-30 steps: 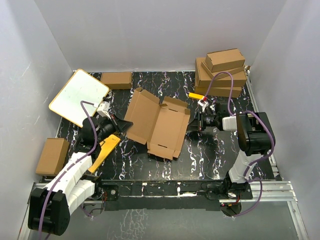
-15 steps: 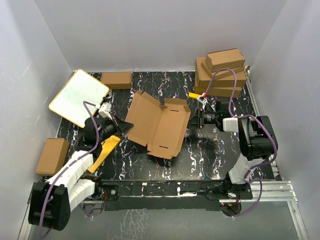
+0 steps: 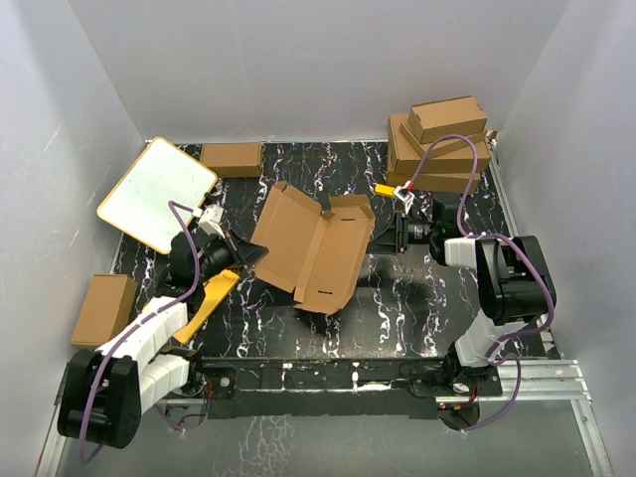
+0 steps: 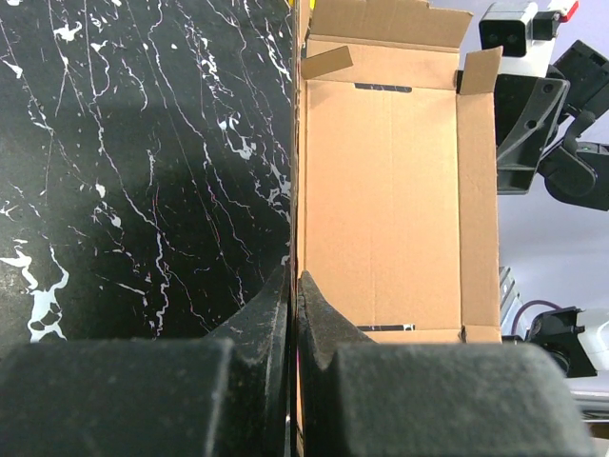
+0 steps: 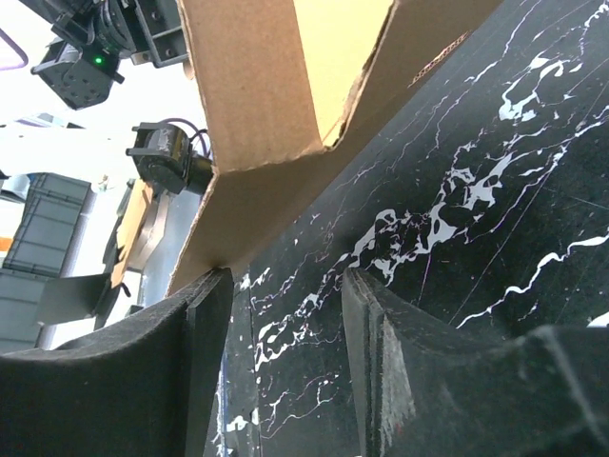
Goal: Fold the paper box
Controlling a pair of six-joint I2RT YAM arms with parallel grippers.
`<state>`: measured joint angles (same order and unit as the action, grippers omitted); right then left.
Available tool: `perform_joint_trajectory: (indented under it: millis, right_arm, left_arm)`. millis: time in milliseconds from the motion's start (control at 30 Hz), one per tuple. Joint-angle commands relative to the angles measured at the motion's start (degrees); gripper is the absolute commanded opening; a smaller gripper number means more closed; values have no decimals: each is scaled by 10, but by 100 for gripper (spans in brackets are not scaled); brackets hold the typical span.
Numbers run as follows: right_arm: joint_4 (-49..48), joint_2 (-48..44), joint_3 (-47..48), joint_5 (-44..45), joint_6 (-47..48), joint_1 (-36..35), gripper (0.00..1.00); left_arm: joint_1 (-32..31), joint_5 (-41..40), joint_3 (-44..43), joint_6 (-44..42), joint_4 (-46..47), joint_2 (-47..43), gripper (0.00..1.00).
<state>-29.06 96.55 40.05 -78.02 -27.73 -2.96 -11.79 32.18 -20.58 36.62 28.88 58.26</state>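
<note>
The paper box [image 3: 313, 248] sits part-folded mid-bench [image 3: 427, 298]. The left pincer [image 4: 295, 283] is clamped on its thin left wall, and the right pincer [image 5: 283, 286] gapes wide by the right flap. The stiff, springy corrugated card could slip free, or crease off its scored lines.

I note a white board [image 3: 156, 194], orange-rimmed, far left on the desk [image 3: 417, 298]; yellow card [image 3: 211, 295] near it; stacked boxes [image 3: 439, 147] far right.
</note>
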Motion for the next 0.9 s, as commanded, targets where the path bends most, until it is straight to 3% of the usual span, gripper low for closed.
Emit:
perform_joint_trajectory:
  millis: [0, 133, 233, 300, 467, 700, 867]
  right_arm:
    - [-57, -18, -1, -24, -18, -3, 56]
    - [-9, -20, 12, -26, 44, -3, 61]
    - [259, -6, 72, 46, 241, 0, 62]
    - [365, 15, 115, 72, 330, 4, 64]
    - [388, 31, 123, 128, 354, 6, 64]
    - [528, 19, 173, 251, 542, 6, 66]
    - [561, -33, 167, 300, 647, 11, 67]
  left_arm:
    - [1, 17, -1, 2, 26, 3, 0]
    - [1, 11, -3, -5, 12, -1, 0]
    - [1, 8, -8, -13, -1, -8, 0]
    - [1, 8, -14, -21, -14, -12, 0]
    - [1, 19, -30, -41, -37, -7, 0]
    - [1, 38, -81, -114, -124, 4, 0]
    - [1, 66, -158, -203, -233, 43, 0]
